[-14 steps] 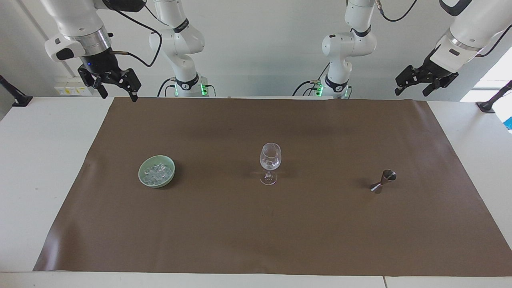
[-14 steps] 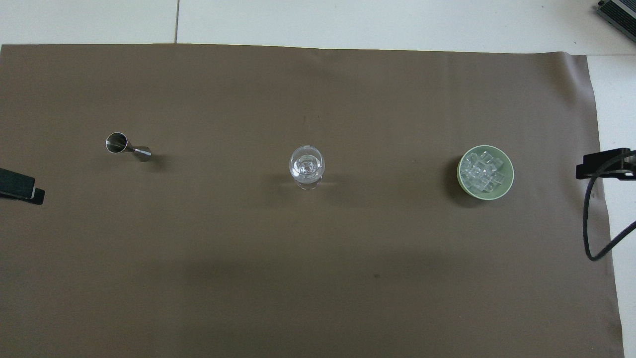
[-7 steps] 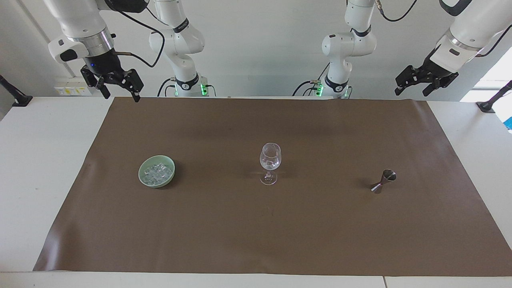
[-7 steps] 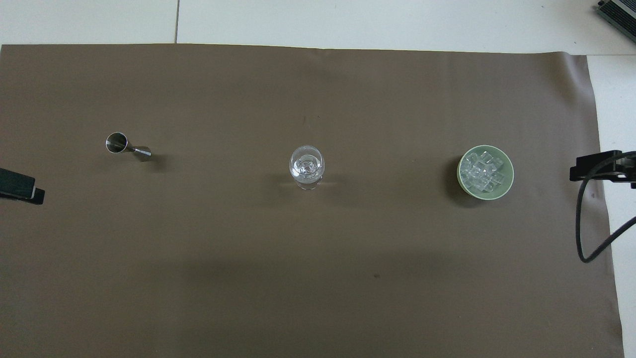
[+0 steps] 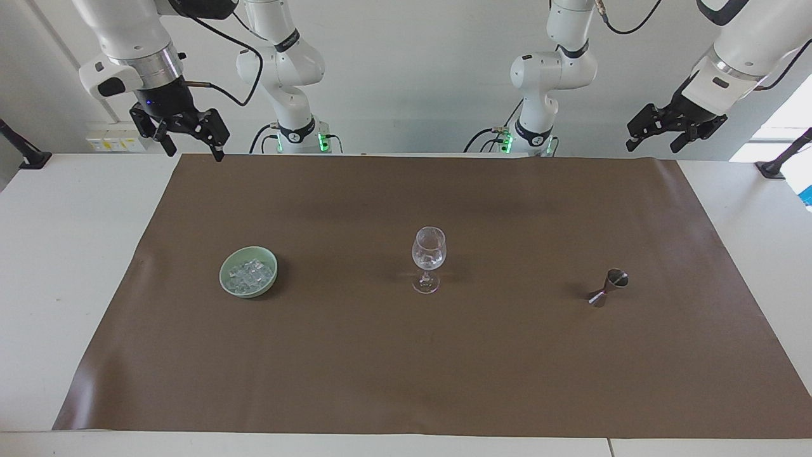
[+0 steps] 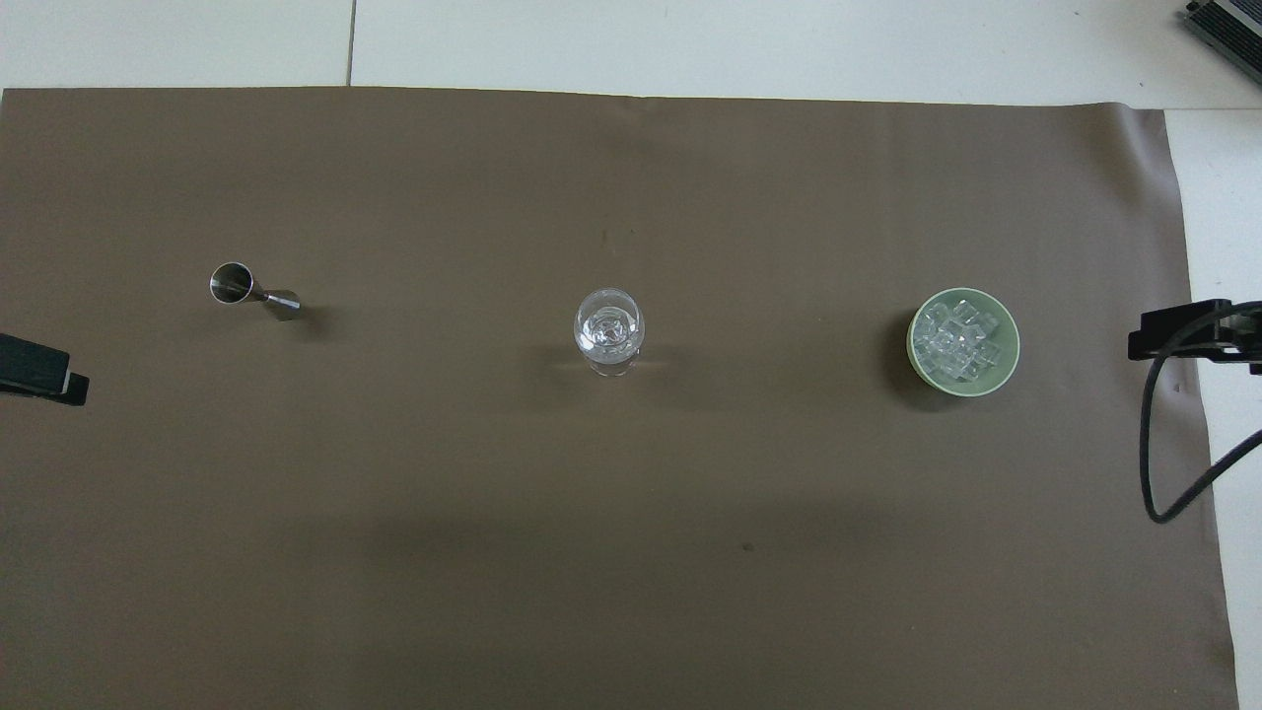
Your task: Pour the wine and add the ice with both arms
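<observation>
Surface: I see a brown mat (image 5: 444, 355) on a white table (image 5: 57, 266), pale wall.
Ice: ice (image 5: 250, 274) heaped in green bowl (image 5: 223, 274), toward right arm's end.
Centre: wine glass (image 5: 429, 257); jigger (image 5: 608, 287) toward left arm's end.
Grippers: right gripper (image 5: 190, 147) open, empty, over mat edge; left gripper (image 5: 653, 141) open, empty.

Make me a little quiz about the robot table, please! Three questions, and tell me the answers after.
1. True or false: the ice sits in the green bowl.
2. Which thing stands between the bowl and the metal jigger? A) a bottle B) the stemmed glass C) a spoon
3. Fill in: the right gripper and the left gripper are both up in the air and hold ____.

Key: 1 true. 2 B. 3 nothing; both grippers are open, the right one at the bowl's end of the brown mat, the left one at the jigger's end.
</observation>
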You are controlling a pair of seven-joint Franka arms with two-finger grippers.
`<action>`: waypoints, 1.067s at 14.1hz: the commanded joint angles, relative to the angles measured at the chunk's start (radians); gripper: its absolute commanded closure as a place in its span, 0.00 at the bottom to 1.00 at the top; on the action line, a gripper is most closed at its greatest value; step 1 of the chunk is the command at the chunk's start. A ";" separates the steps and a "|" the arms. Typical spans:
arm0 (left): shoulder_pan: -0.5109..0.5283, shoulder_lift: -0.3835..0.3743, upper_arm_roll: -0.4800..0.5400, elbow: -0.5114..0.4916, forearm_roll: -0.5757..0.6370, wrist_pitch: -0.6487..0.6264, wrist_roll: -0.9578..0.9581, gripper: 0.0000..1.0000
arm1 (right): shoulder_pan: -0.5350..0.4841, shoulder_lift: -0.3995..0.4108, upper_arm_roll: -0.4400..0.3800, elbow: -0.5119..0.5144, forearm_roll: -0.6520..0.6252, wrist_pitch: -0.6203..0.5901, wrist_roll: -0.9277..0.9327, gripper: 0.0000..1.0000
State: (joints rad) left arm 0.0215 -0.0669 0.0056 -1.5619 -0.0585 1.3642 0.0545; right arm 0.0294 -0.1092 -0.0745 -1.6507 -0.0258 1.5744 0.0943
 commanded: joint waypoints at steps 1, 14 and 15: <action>0.008 -0.024 -0.007 -0.023 0.017 -0.005 -0.009 0.00 | -0.011 -0.026 0.009 -0.027 0.017 0.004 0.008 0.00; 0.008 -0.024 -0.007 -0.023 0.017 -0.005 -0.009 0.00 | -0.011 -0.026 0.010 -0.027 0.017 0.004 0.008 0.00; 0.008 -0.024 -0.007 -0.023 0.017 -0.005 -0.009 0.00 | -0.011 -0.026 0.010 -0.027 0.017 0.004 0.008 0.00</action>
State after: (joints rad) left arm 0.0215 -0.0669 0.0056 -1.5620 -0.0585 1.3642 0.0545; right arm 0.0295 -0.1100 -0.0742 -1.6508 -0.0258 1.5744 0.0943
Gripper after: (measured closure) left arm 0.000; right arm 0.000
